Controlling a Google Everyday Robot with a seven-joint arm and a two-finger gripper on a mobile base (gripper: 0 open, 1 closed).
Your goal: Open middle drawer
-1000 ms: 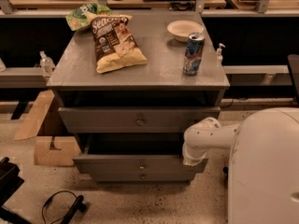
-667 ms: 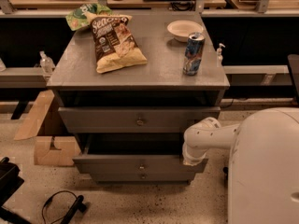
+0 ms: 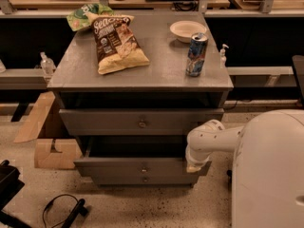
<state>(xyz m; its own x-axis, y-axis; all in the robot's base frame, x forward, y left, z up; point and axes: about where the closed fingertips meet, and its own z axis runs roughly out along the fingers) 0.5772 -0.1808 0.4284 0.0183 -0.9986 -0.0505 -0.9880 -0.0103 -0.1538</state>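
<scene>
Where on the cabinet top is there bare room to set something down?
The middle, between the chip bag and the can, is bare, as is the front strip of the top. The back is crowded: green bag left, bowl right. The hand sits low by the open drawer.

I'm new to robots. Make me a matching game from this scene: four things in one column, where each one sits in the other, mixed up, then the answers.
Things
1. can
2. bowl
3. brown chip bag
4. gripper

Places
A. at the right end of the pulled-out drawer
B. back right of the cabinet top
C. cabinet top, left of centre
D. cabinet top, right side, nearer the front

Pairs: 1-D, 2-B, 3-C, 4-A
</scene>
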